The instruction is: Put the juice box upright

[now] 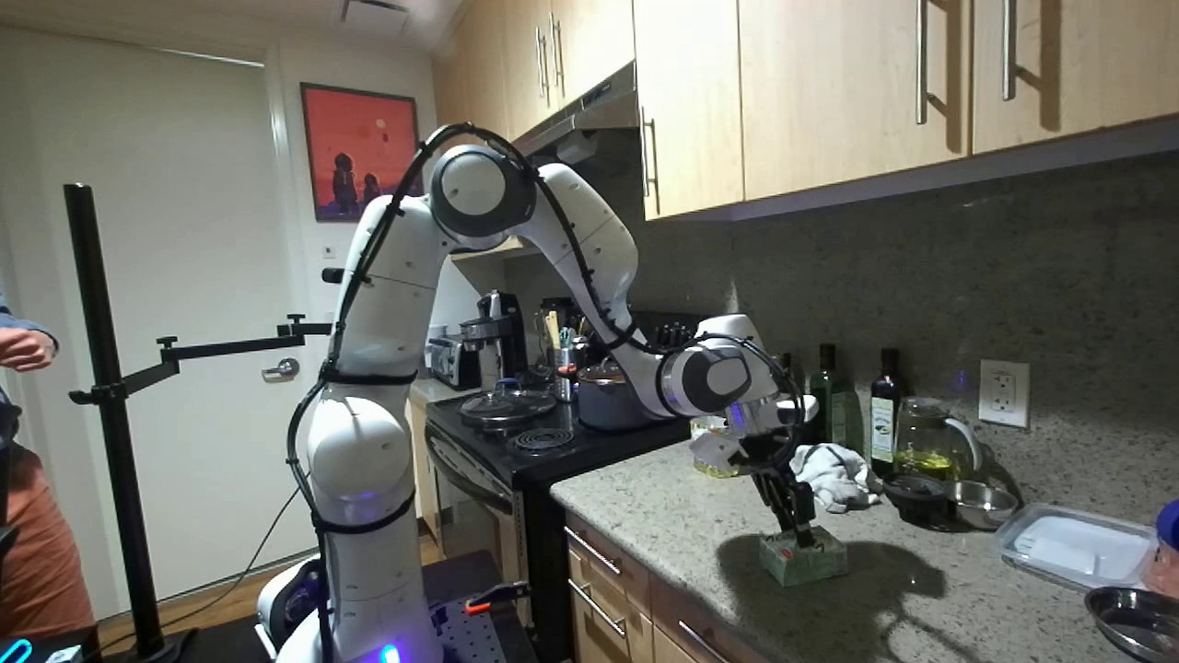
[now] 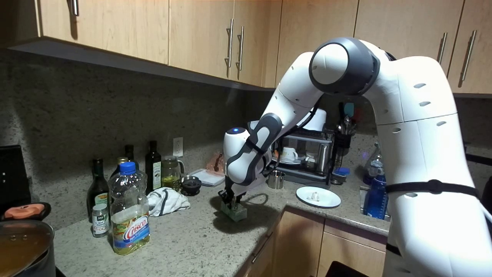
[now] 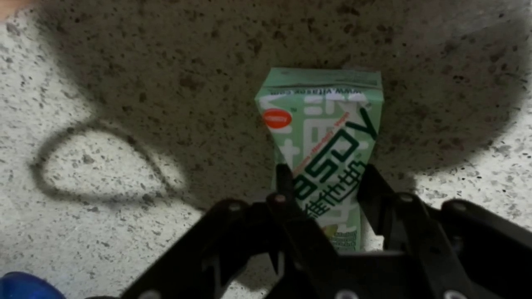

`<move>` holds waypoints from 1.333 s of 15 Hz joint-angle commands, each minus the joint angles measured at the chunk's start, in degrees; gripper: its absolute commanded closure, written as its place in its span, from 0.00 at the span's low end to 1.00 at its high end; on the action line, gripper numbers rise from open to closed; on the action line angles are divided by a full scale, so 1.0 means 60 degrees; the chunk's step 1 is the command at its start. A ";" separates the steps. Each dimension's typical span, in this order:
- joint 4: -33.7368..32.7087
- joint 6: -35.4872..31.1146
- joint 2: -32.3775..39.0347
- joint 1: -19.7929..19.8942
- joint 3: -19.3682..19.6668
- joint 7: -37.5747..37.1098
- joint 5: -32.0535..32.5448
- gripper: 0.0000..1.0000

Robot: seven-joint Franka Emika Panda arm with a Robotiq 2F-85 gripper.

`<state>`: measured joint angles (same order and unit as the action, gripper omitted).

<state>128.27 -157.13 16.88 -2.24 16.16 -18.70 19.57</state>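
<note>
The juice box (image 3: 320, 104), a small green carton with dark lettering, lies flat on the countertop with its broad printed face up. In both exterior views it is a low green block under the wrist, the juice box (image 1: 801, 564) resting in the arm's shadow. My gripper (image 3: 326, 180) comes down from above and is shut on the carton's middle, one dark finger along each long side. The carton's sides are pinched inward between the fingers. Its lower end is partly hidden by the gripper in the wrist view.
A striped white cloth (image 2: 167, 202), an oil bottle with blue cap (image 2: 130, 227) and dark glass bottles (image 1: 884, 414) stand toward the wall. A clear plastic tray (image 1: 1073, 552) and a white plate (image 2: 303, 194) are farther along the counter. The counter's front edge (image 1: 645, 566) runs near the carton.
</note>
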 commanded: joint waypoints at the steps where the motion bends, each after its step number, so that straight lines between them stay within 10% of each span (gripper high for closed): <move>1: 0.0227 -0.0105 -0.0294 -0.0113 0.0111 -0.0386 0.0307 0.60; 20: 0.0251 -0.0119 -0.0490 -0.0141 0.0143 -0.0606 0.0542 0.71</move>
<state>128.28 -157.13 16.23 -2.29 16.18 -19.88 20.61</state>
